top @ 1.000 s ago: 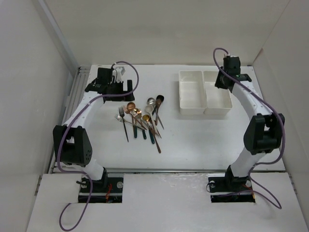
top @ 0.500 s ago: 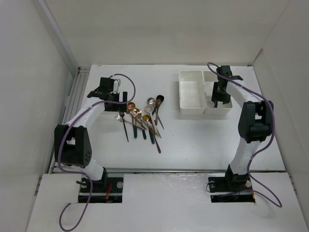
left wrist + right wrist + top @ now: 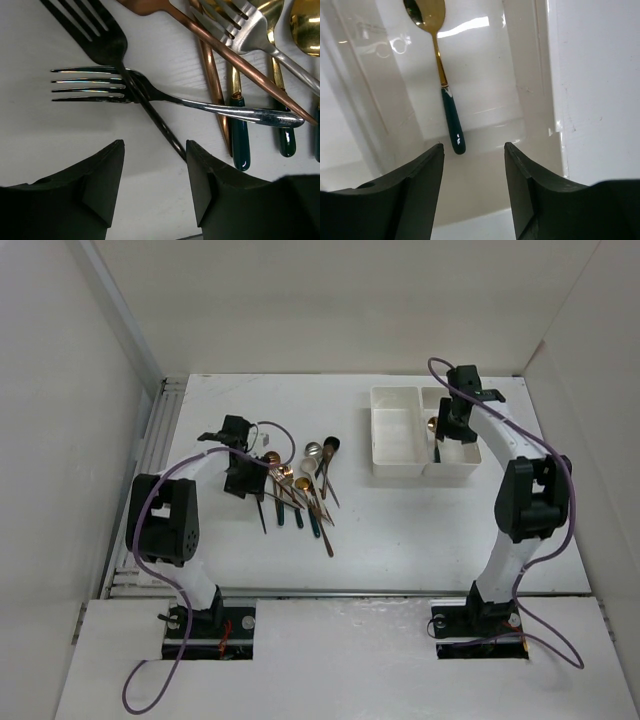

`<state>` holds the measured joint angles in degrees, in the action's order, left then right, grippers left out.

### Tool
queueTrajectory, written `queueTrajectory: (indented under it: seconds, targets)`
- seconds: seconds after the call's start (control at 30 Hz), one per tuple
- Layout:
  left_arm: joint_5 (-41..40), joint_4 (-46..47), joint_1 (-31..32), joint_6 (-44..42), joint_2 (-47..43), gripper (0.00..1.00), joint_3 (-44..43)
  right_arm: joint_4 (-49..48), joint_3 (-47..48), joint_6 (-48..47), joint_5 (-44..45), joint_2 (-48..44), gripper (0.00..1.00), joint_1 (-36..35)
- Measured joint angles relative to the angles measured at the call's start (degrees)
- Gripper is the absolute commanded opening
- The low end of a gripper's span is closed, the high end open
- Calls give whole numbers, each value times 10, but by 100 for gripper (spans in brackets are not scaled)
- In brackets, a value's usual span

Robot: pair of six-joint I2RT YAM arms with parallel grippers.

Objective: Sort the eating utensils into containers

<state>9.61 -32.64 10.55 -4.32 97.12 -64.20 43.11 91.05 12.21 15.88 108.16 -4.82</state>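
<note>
The eating utensils (image 3: 298, 485) lie in a loose pile left of the table's middle. My left gripper (image 3: 240, 468) hangs low over the pile's left edge. Its jaws stand open over bare table (image 3: 155, 145), holding nothing. Just ahead of them a silver fork (image 3: 150, 95) lies across a black fork (image 3: 102, 37), whose thin handle runs down to the right fingertip (image 3: 195, 150). The containers, two joined white bins (image 3: 396, 440), sit at the back right. My right gripper (image 3: 446, 430) is open above the right bin (image 3: 474, 146), where a gold spoon with a teal handle (image 3: 451, 117) lies.
Copper, gold and teal-handled utensils (image 3: 235, 125) crowd the right side of the left wrist view. The left bin (image 3: 380, 455) holds nothing visible. White walls enclose the table on three sides, and a metal rail (image 3: 150, 440) runs along its left edge.
My left gripper came down toward the pile's left edge and its jaws narrowed. My right gripper swung over the right bin and opened; the gold spoon now lies in that bin.
</note>
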Motion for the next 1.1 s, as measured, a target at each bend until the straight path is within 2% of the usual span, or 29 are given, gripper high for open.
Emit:
queueTrajectory:
  seconds: [0.07,0.23,0.4,0.43,0.77,0.9,1.0,1.1]
  targets:
    - [14,-4,0,-2,14,48,0,1,0,0,4,-11,57,-5]
    - [22,-10,0,-4,50,34,-6,2,0,0,10,-36,57,-11]
    - [17,-19,0,-3,68,11,-26,2,0,0,19,-59,57,-11]
    - [18,-19,0,-2,70,0,-28,2,0,0,20,-63,57,-11]
    - [14,-23,0,6,74,0,-36,13,-1,0,26,-102,57,-13]
    - [21,-34,-4,7,87,0,-74,24,1,-2,33,-113,57,-28]
    - [39,-47,-16,7,85,0,-132,26,1,-9,27,-130,63,-57]
    - [58,-42,-28,10,68,0,-193,7,0,-19,-13,-158,76,-110]
